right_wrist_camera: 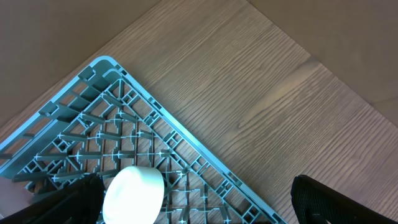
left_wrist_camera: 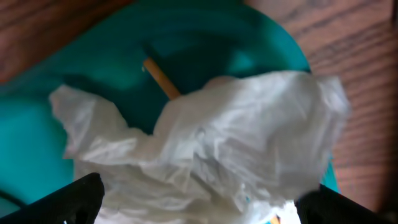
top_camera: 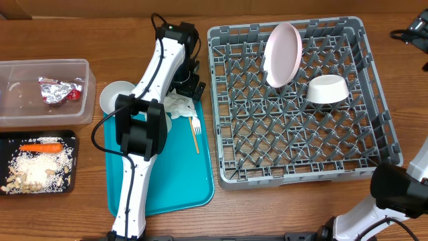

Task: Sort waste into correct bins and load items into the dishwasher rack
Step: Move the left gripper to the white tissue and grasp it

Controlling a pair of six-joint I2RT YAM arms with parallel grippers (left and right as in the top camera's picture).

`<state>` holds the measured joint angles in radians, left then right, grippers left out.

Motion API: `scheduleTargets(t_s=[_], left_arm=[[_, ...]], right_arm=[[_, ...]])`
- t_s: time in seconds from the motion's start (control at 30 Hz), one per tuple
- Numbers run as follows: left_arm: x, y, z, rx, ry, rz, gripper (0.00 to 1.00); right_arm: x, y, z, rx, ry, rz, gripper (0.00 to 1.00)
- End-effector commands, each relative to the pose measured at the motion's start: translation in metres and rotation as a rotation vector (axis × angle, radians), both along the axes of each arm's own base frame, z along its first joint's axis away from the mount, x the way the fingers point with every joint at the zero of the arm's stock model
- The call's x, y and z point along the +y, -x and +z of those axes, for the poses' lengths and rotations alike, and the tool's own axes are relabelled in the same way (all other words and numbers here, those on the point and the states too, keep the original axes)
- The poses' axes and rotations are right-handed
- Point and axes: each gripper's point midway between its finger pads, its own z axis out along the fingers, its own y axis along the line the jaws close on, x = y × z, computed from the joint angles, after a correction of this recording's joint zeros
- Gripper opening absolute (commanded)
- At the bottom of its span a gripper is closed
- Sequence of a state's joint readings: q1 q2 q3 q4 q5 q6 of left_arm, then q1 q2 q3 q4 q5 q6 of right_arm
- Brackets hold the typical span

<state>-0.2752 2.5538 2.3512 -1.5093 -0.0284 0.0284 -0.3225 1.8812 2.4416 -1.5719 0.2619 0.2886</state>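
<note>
Crumpled napkin (left_wrist_camera: 211,143) fills the left wrist view, lying on the teal tray (top_camera: 180,181). Both left fingers (left_wrist_camera: 78,198) are spread wide either side of it, nothing gripped; contact unclear. White fork (top_camera: 196,130) lies on the tray just beside the napkin. One white bowl (top_camera: 114,94) sits on the tray at its far-left corner, partly under the arm. Grey dishwasher rack (top_camera: 386,114) is right of the tray: plate (top_camera: 282,53) on edge at the back, second bowl (top_camera: 328,89) among the pegs nearby. Wide too are the right fingers (right_wrist_camera: 348,199), empty, over a rack corner. Clear tub (top_camera: 20,100) holds a foil wrapper (top_camera: 59,90); black tray (top_camera: 72,137) holds the carrot (top_camera: 41,146) and food scraps (top_camera: 37,171).
</note>
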Motion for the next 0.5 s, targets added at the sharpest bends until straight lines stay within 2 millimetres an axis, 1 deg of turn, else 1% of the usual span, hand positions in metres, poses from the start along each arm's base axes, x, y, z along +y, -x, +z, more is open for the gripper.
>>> scheduleTargets(t_s=[0.0,0.07,0.1,0.13,0.2,0.27,0.3,0.33,0.4,0.47], left_arm=[[0.000,-0.003,-0.008,-0.010,-0.024,0.000,0.96],[0.000,-0.004,-0.008,-0.016,-0.025,-0.001,0.88],[0.000,-0.005,-0.008,-0.019,-0.023,-0.001,0.80],[0.000,-0.006,-0.008,-0.021,-0.023,0.000,0.68],[0.000,-0.006,-0.008,-0.024,-0.023,0.000,0.39],[0.001,-0.006,-0.008,-0.024,-0.027,0.000,0.31],[0.001,-0.006,-0.008,-0.024,-0.027,-0.001,0.29],[0.002,-0.006,-0.007,-0.022,-0.031,-0.001,0.04],[0.002,-0.005,-0.002,-0.022,-0.031,0.000,0.04],[0.002,-0.008,0.010,-0.043,-0.032,0.021,0.04]], right_arm=[[0.000,0.004,0.010,-0.028,0.010,-0.010,1.00],[0.000,0.004,0.010,-0.028,0.010,-0.010,1.00],[0.000,0.004,0.010,-0.028,0.010,-0.010,1.00],[0.000,0.004,0.010,-0.028,0.010,-0.010,1.00],[0.000,0.004,0.010,-0.028,0.010,-0.010,1.00],[0.000,0.004,0.010,-0.028,0.010,-0.010,1.00],[0.000,0.004,0.010,-0.028,0.010,-0.010,1.00],[0.000,0.004,0.010,-0.028,0.010,-0.010,1.00],[0.000,0.004,0.010,-0.028,0.010,-0.010,1.00],[0.000,0.004,0.010,-0.028,0.010,-0.010,1.00]])
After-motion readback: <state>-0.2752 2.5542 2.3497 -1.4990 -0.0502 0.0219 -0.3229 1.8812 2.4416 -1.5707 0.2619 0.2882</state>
